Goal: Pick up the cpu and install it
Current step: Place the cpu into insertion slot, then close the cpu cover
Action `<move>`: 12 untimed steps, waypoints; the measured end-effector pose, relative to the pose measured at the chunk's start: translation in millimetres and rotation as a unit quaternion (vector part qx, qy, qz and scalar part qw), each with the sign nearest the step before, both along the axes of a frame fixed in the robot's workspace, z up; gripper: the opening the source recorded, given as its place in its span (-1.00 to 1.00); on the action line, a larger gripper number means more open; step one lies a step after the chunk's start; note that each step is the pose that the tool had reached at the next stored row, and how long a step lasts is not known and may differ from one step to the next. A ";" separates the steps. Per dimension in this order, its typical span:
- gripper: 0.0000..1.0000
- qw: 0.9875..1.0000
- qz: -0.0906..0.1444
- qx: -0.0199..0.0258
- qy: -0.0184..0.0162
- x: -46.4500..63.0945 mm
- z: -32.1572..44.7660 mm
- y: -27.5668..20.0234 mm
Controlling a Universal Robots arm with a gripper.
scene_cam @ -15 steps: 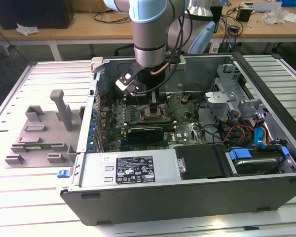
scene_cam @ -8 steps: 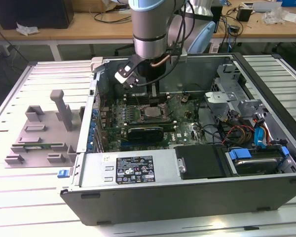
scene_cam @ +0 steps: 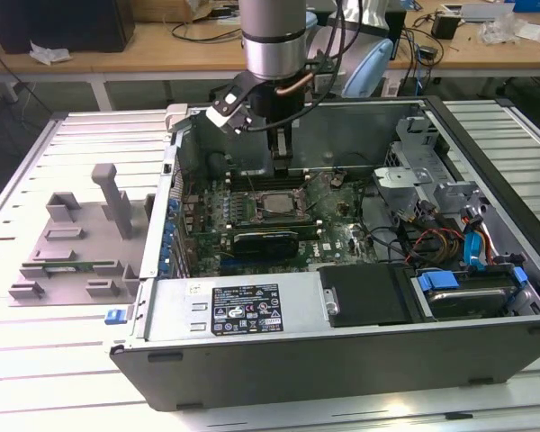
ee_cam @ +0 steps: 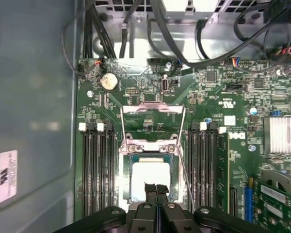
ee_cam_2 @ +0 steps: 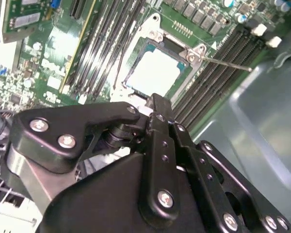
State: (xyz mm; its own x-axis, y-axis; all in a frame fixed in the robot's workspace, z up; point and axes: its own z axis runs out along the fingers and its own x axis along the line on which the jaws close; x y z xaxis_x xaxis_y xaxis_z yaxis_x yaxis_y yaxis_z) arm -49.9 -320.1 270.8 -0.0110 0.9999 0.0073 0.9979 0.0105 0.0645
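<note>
The cpu [scene_cam: 274, 204] lies flat in its socket on the motherboard inside the open computer case; its silver top shows bright in both wrist views [ee_cam_2: 155, 73] [ee_cam: 149, 178]. The socket's metal load frame [ee_cam: 153, 114] is swung open beside it, with the thin lever rod [ee_cam: 185, 179] raised. My gripper [scene_cam: 282, 169] hangs just above the cpu's edge. Its two black fingertips [ee_cam: 150, 188] are pressed together, shut with nothing between them, and I cannot tell whether they touch the chip. One fingertip [ee_cam_2: 158, 103] stands over the socket's rim.
Rows of memory slots [ee_cam: 97, 170] flank the socket on both sides. The case's grey wall [ee_cam: 34, 97] stands close by. Cables [scene_cam: 432, 238] and a power supply [scene_cam: 243, 306] fill the case. At the exterior view's left, a grey fixture [scene_cam: 72, 229] holds a green memory stick [scene_cam: 76, 265].
</note>
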 end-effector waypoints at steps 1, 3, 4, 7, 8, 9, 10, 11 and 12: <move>-0.79 1.000 0.000 0.000 0.000 0.0 1.5 0.0; -0.79 1.000 0.000 0.000 0.000 0.0 2.0 0.0; -0.79 1.000 0.000 0.000 0.000 0.0 2.1 0.0; -0.79 1.000 0.000 0.000 0.000 0.0 2.1 0.0; -0.79 1.000 0.000 0.000 0.000 0.0 2.1 0.0; -0.79 1.000 0.000 0.000 0.000 0.0 2.1 0.0; -0.79 1.000 0.000 0.000 0.000 0.0 2.1 0.0; -0.79 1.000 0.000 0.000 0.000 0.0 2.2 0.0; -0.79 1.000 0.000 0.000 0.000 0.0 2.1 0.0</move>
State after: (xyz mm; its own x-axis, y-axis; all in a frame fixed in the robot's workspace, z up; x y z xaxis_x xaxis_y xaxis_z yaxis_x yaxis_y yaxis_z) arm -49.9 -320.1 273.0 -0.0110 0.9999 0.0071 0.9979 0.0105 0.0647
